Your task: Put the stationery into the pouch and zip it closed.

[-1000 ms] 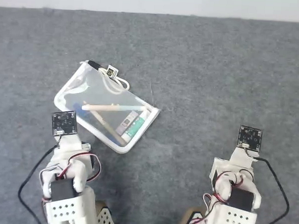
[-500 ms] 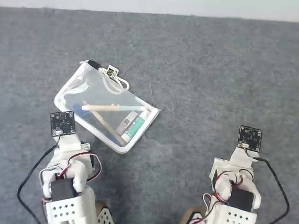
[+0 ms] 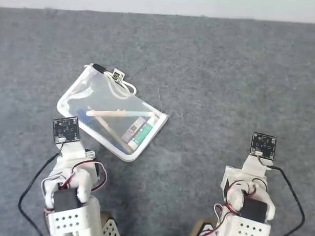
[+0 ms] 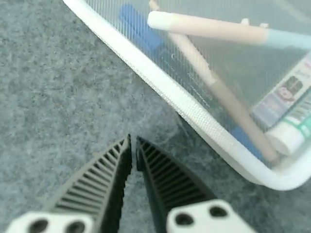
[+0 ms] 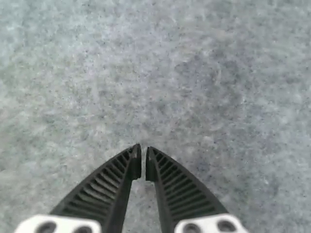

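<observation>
Pouch [image 3: 93, 91]: lay on the mat [image 3: 227, 74], pens [image 3: 118, 113] inside, long axis diagonal, just ahead of the left gripper [image 4: 133, 145].
Left jaws: all but closed, empty.
Right gripper [image 5: 143, 153]: well apart from pouch; jaws all but closed, empty.

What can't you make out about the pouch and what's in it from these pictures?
- High view: whether the pouch is zipped fully shut; the teeth are too small.
- High view: how many pieces of stationery lie inside; they overlap behind the translucent wall.
- Left wrist view: the pouch's far side, cut off by the picture's edge.
</observation>
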### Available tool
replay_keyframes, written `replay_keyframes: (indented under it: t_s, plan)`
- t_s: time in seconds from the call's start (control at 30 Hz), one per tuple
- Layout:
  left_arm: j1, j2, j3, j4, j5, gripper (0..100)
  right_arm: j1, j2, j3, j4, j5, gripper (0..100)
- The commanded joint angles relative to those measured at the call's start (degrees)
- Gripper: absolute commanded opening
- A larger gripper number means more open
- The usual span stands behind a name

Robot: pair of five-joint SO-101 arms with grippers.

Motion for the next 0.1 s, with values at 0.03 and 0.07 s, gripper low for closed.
replay_keyframes:
  t_s: [0.03,0.07]
  plan:
    - [-0.1,-0.9,-0.9,0.2,0.7,1,0.7,-0.7,1.2,0.2,0.6,1.3]
    - [-0.1,-0.9,-0.9,0.2,0.7,1,0.7,-0.7,1.2,0.2,0.6,1.3]
